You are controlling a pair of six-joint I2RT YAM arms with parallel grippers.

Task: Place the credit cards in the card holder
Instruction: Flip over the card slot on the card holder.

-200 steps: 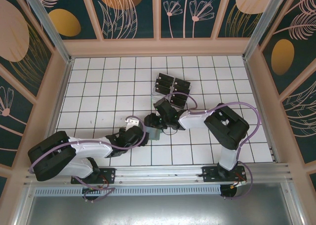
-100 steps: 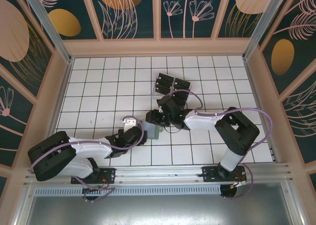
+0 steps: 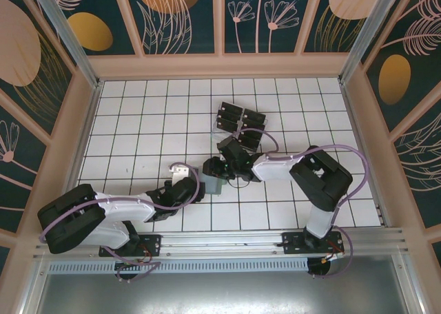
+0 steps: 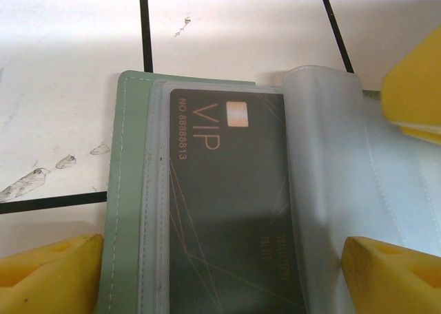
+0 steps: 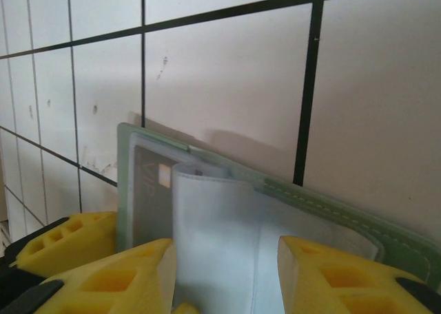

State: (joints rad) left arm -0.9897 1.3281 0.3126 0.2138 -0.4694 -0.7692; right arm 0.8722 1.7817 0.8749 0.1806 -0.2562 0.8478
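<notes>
The holder (image 3: pixel 212 184) lies flat on the white tiled table (image 3: pixel 138 121), near its middle, between the ends of the two arms. It is opened, and one black card (image 4: pixel 227 204) sits inside it under a cloudy sleeve. The card carries the letters VIP and a small pale square near its top. A clear flap (image 4: pixel 344 162) rises from the holder just beside this card, on its right in the left wrist view. The left gripper (image 4: pixel 224 255) stands wide. One yellow finger is at the green edge of the holder, the other is over the flap, and the card is between them, not gripped. The right gripper (image 5: pixel 226 259) is about half spread, with the flap between its fingers. I cannot tell whether they press it. One of its fingers (image 4: pixel 417 87) is over the far part of the flap in the left wrist view. The other cards (image 3: pixel 239 123) lie in a group further back on the table, apart from the holder.
</notes>
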